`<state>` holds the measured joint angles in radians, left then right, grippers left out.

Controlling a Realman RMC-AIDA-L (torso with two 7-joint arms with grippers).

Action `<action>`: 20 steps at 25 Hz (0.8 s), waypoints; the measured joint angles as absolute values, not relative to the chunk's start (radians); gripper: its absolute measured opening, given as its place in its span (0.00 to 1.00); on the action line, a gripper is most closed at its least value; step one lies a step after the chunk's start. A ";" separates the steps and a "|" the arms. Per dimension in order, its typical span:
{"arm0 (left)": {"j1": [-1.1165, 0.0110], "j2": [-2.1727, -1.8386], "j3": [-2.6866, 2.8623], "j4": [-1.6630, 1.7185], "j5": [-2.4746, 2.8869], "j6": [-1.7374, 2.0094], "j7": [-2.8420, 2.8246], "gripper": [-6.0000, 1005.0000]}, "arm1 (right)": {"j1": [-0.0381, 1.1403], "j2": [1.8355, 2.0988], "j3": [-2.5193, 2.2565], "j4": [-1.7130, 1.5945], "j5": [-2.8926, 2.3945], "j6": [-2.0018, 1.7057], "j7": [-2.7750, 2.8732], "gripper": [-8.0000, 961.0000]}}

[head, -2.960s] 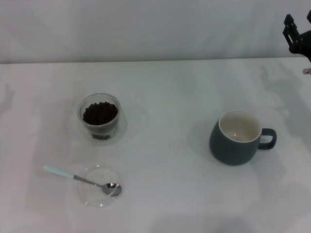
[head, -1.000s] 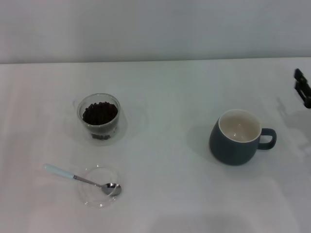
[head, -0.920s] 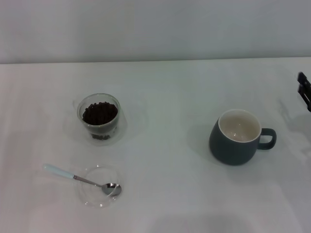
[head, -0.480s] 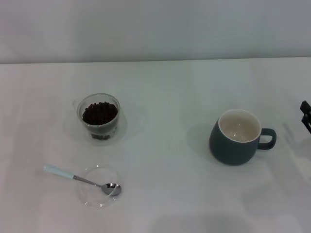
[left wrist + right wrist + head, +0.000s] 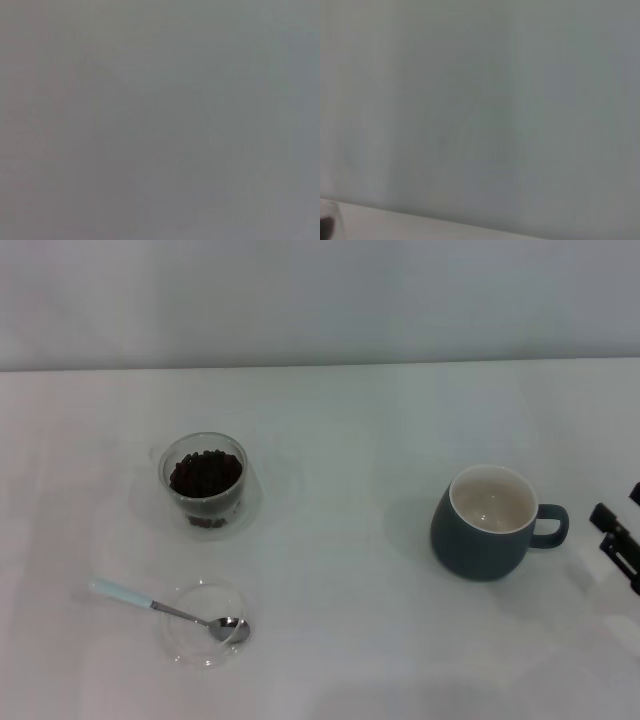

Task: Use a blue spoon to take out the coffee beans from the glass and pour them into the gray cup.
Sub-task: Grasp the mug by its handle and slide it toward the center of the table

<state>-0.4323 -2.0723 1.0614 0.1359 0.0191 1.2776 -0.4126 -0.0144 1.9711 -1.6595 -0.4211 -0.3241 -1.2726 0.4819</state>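
In the head view the glass (image 5: 205,480) stands at the left middle of the white table, holding a heap of dark coffee beans (image 5: 206,473). The blue spoon (image 5: 165,608) lies in front of it, its metal bowl resting in a shallow clear dish (image 5: 204,637) and its pale handle pointing left. The gray cup (image 5: 487,523) stands at the right with a bare cream inside and its handle to the right. My right gripper (image 5: 618,543) shows only partly at the right edge, just beyond the cup's handle. My left gripper is out of view.
The white table (image 5: 340,420) meets a pale wall at the back. Both wrist views show mostly a plain grey surface, with a pale strip (image 5: 420,220) and part of the glass along one edge of the right wrist view.
My right gripper has come down along the right edge, from near the back of the table to beside the cup's handle. The glass, spoon, dish and cup have not moved.
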 joint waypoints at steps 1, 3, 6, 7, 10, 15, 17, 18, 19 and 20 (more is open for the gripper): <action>-0.433 -2.072 1.062 0.136 0.019 1.278 -0.413 0.86 | -0.009 1.973 -1.661 -0.412 -0.328 -1.279 0.485 0.60; -0.433 -2.072 1.062 0.137 0.019 1.278 -0.413 0.86 | 0.006 1.978 -1.662 -0.392 -0.337 -1.284 0.485 0.60; -0.434 -2.072 1.062 0.137 0.019 1.278 -0.413 0.86 | 0.028 1.984 -1.665 -0.367 -0.353 -1.289 0.486 0.60; -0.434 -2.072 1.062 0.137 0.019 1.278 -0.413 0.86 | 0.035 1.985 -1.665 -0.360 -0.358 -1.290 0.487 0.60; -0.434 -2.073 1.062 0.137 0.019 1.278 -0.413 0.86 | 0.053 1.987 -1.666 -0.343 -0.372 -1.293 0.501 0.60; -0.440 -2.072 1.061 0.136 0.008 1.278 -0.413 0.86 | 0.066 1.987 -1.672 -0.335 -0.389 -1.288 0.517 0.60; -0.444 -2.072 1.061 0.136 0.006 1.278 -0.413 0.86 | 0.072 1.988 -1.673 -0.329 -0.390 -1.281 0.517 0.60; -0.444 -2.072 1.061 0.136 0.006 1.278 -0.413 0.86 | 0.077 1.988 -1.673 -0.323 -0.390 -1.279 0.517 0.60; -0.445 -2.072 1.061 0.136 0.006 1.278 -0.413 0.86 | 0.082 1.988 -1.673 -0.317 -0.390 -1.278 0.517 0.60; -0.445 -2.072 1.061 0.136 0.006 1.278 -0.413 0.86 | 0.086 1.988 -1.674 -0.310 -0.390 -1.277 0.517 0.60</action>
<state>-0.4450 -2.0718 1.0615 0.1363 0.0059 1.2778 -0.4125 0.0859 1.9883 -1.6735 -0.3100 -0.3897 -1.2768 0.5170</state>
